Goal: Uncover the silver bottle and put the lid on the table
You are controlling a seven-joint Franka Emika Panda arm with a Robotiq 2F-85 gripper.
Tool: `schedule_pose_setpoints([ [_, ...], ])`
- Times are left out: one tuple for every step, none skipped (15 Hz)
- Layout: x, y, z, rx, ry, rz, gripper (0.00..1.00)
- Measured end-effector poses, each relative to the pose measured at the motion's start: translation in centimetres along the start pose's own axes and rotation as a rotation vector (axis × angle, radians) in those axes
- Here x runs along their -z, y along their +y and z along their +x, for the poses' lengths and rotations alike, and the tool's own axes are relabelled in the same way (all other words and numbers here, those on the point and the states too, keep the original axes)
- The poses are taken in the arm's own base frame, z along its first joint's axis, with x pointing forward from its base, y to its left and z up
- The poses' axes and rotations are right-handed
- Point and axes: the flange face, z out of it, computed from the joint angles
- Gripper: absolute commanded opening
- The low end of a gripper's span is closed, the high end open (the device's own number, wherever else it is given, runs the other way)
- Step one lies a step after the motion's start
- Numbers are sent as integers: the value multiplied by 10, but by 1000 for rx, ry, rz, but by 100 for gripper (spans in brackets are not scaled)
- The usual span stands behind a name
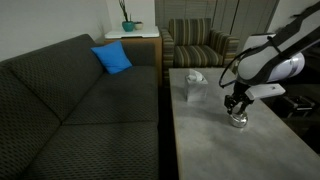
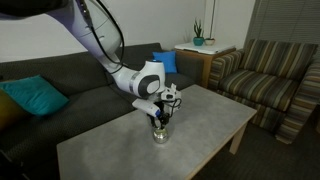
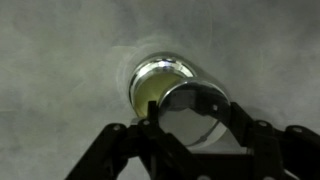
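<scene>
The silver bottle [image 3: 158, 80] stands upright on the pale grey table [image 3: 50, 60], its mouth open and a yellowish inside showing in the wrist view. It also shows in both exterior views [image 1: 238, 121] [image 2: 160, 133]. My gripper [image 3: 188, 120] is shut on the lid [image 3: 190, 110], a round silvery cap held between the two black fingers just above and beside the bottle's mouth. In both exterior views the gripper [image 1: 236, 107] [image 2: 161, 116] hangs directly over the bottle.
A white tissue box [image 1: 192, 84] stands on the table behind the bottle. A dark sofa [image 1: 70, 100] with a blue cushion [image 1: 112, 58] runs along one side. A striped armchair [image 2: 270, 80] stands at the table's end. A side table with a plant [image 1: 128, 28] is in the corner.
</scene>
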Motion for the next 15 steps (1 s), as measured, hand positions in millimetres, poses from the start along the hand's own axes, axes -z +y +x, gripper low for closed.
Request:
schedule_pose_setpoints([
  [1,-5,1,22,2,13,44],
  [3,-11,2,48,4,33,44],
  [5,-19,2,75,7,56,44],
  [6,-27,3,105,11,85,44],
  [7,-35,3,135,14,116,44],
  [8,-43,3,162,14,142,44],
  [9,-51,3,186,9,164,44],
  [9,-58,2,207,2,180,44],
  [9,-63,1,225,-4,191,44],
  [9,-68,-1,240,-8,198,44],
  [8,-71,-2,253,-14,203,44],
  [5,-75,-5,267,-23,207,44],
  [1,-77,-8,278,-35,209,44],
  [-4,-79,-13,288,-53,212,44],
  [-8,-80,-19,293,-73,215,44],
])
